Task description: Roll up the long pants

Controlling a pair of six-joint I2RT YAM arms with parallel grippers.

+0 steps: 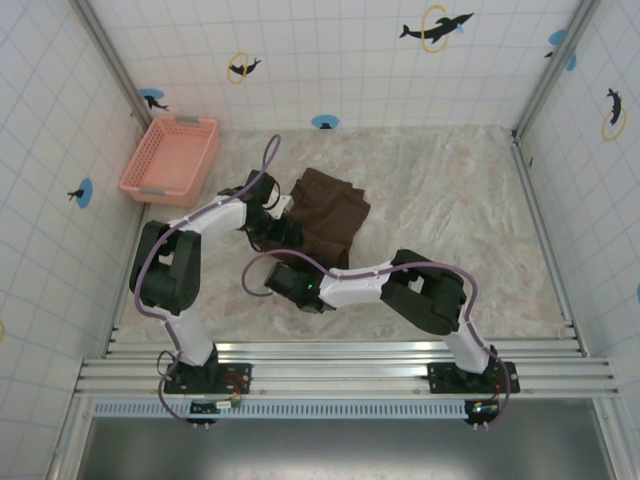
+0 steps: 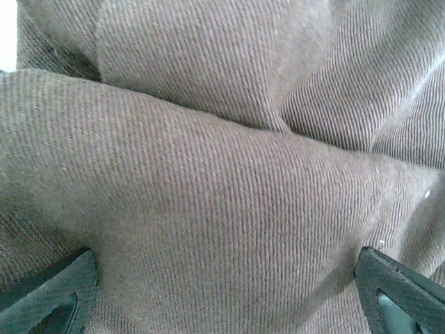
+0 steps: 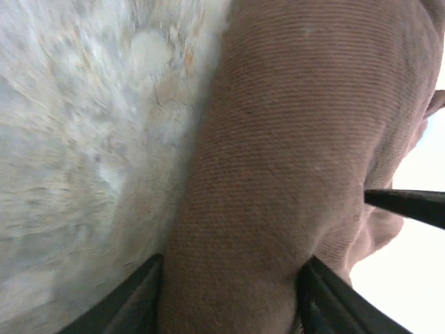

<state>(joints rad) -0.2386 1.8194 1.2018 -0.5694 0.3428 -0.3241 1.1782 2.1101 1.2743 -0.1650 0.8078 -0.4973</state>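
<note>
From above, I'm seeing the pants (image 1: 325, 215) lying on the table (image 1: 450, 200) as a loose bundle, so I'd say the roll is only partly done. At the left wrist, the left gripper (image 2: 222, 289) is gaping wide over cloth, holding nothing. At the right wrist, the right gripper (image 3: 229, 299) is pinching a thick rolled edge.

Place: robot lab test cell.
Enclosure: white grid-tile walls (image 1: 350, 60) on three sides, with dolphin stickers (image 1: 436, 28) on them.
Frame: bare aluminium rails (image 1: 340, 365) along the near edge.
Machines: left arm (image 1: 175, 270) and right arm (image 1: 425, 292) bolted to the rails, purple cables (image 1: 268, 160) exposed.
Bench: marble-look tabletop (image 1: 450, 200).
</note>
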